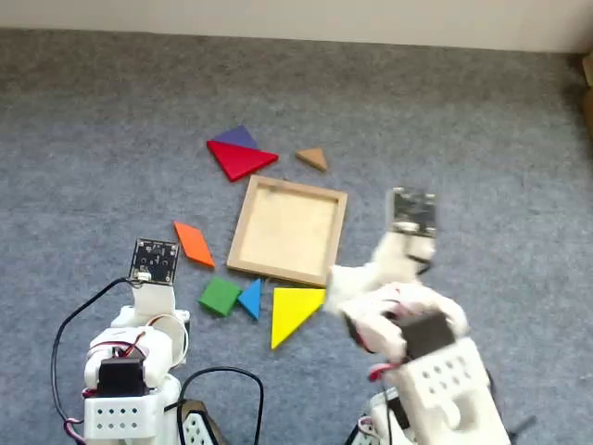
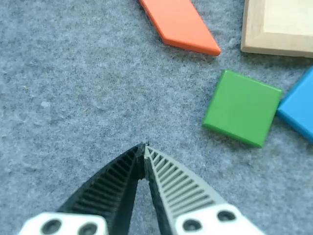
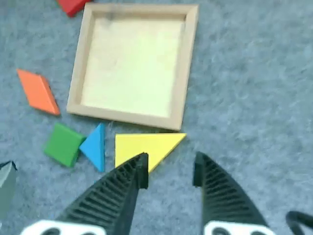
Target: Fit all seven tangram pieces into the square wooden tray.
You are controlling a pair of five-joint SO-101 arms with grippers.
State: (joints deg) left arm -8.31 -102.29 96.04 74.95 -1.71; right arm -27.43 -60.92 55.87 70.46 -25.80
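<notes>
Light: even, soft and fairly bright across your grey carpet (image 1: 93,111).
Shadows: in the left wrist view your green square (image 2: 242,107) and orange parallelogram (image 2: 178,22) each throw a thin dark rim toward 6 o'clock.
Glare: in the high view the right arm's white shell (image 1: 394,301), at 5 o'clock, looks washed out; in the right wrist view the floor of the wooden tray (image 3: 185,63) reads pale.

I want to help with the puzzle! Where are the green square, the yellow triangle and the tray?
green square (image 2: 242,107), left wrist view, middle of its top face.
yellow triangle (image 3: 142,144), right wrist view, middle of its top face.
tray (image 1: 244,221), high view, on its left-hand rim.
</notes>
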